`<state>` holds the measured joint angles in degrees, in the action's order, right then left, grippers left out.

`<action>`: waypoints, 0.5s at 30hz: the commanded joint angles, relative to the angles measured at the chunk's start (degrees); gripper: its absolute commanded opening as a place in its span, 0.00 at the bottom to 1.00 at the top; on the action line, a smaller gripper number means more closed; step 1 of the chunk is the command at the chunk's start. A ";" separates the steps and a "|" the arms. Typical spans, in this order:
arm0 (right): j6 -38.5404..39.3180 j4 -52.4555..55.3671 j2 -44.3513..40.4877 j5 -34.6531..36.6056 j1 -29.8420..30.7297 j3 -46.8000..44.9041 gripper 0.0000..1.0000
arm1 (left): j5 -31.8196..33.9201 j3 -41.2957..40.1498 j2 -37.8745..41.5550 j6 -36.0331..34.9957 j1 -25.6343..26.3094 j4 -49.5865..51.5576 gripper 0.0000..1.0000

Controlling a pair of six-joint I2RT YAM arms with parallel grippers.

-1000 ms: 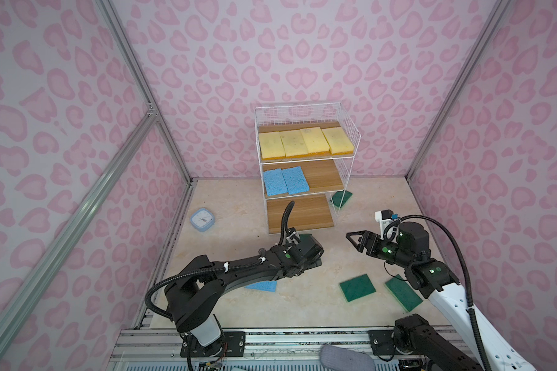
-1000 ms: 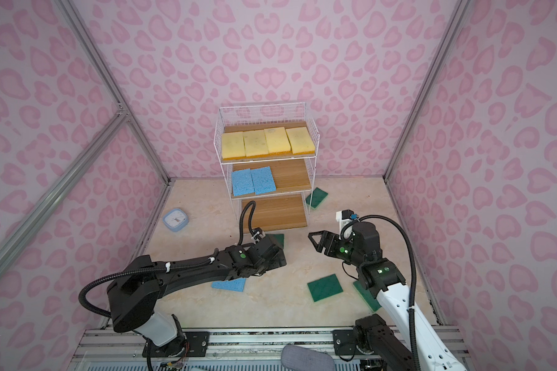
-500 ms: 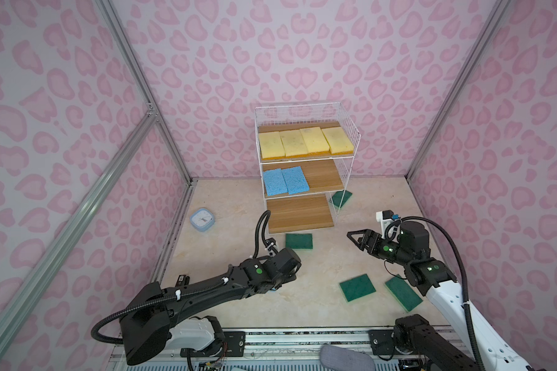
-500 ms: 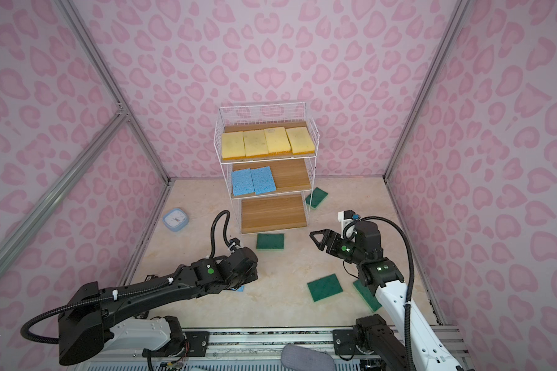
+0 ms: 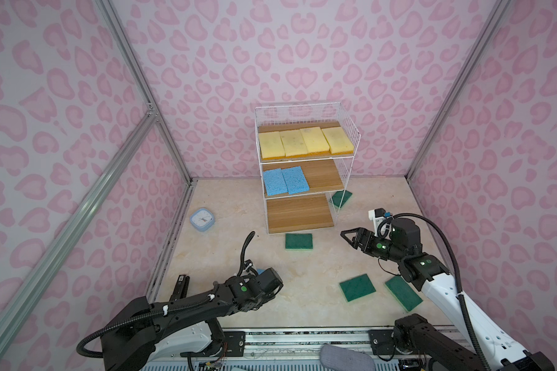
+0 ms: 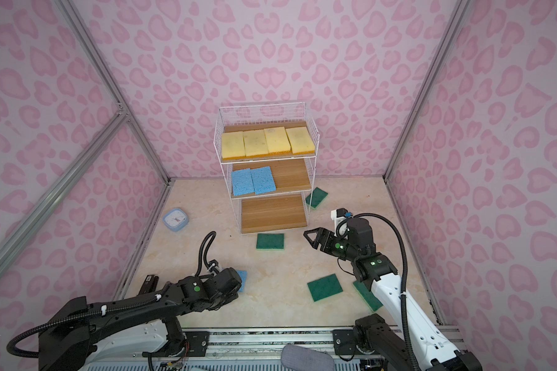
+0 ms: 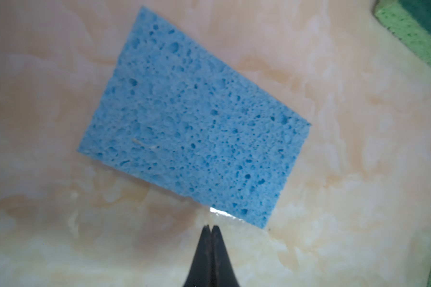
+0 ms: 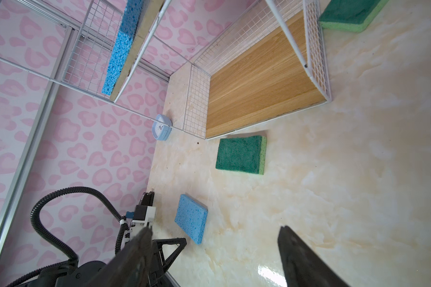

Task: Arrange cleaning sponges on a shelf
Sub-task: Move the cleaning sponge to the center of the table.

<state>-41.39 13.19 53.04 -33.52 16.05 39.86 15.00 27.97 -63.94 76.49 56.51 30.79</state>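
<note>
The marbled beige tabletop [image 5: 306,266] is carrying everything, and the white wire-grid shelf with three light-brown wooden boards [image 5: 298,213] is standing at its far middle. Four pale yellow flat sponges [image 5: 291,143] are filling the top board edge to edge. Two porous light-blue sponges [image 5: 295,179] are lying side by side on the middle board's left half, leaving its right half bare, and the bottom board is holding nothing.

Four dark green scourer-faced sponges are lying loose on the tabletop: one [image 5: 299,241] just in front of the bottom board, one [image 5: 341,198] beside the shelf's right wire wall, and two [image 5: 357,287] near the right arm.

A third light-blue porous sponge [image 7: 194,124] is lying flat toward the front left, just ahead of the left hand [image 7: 210,228]. That hand's jaws are pressing together on nothing. The sponge's nearest corner is sitting just beyond the tips without touching them, and its long axis is running slantwise across the line the hand is pointing along.

The left arm is clearly the nearer one. I judge it will need opening and turning to straddle the sponge's short width. Bare tabletop is lying all round this sponge.

A small rounded-square light-blue clock [image 5: 202,219] is sitting left of the shelf, well apart. The right hand [image 5: 347,237] is hovering wide open and empty near the shelf's front right corner.
</note>
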 commanded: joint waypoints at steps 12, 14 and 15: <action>0.73 -1.41 4.16 1.44 1.61 3.61 0.81 | -1.38 -1.96 -0.06 -5.18 -11.05 -0.75 0.03; 0.87 -1.41 4.59 1.53 1.66 3.99 0.81 | -1.49 -1.15 -0.99 -6.76 -12.98 -1.65 0.04; 0.91 -1.41 4.79 1.53 1.70 4.27 0.81 | -1.56 -0.50 -1.56 -7.60 -13.81 -2.23 0.04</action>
<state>-41.12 13.19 57.36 -32.40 17.63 43.55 13.52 26.35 -64.71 71.70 44.14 30.35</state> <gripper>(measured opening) 0.809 0.049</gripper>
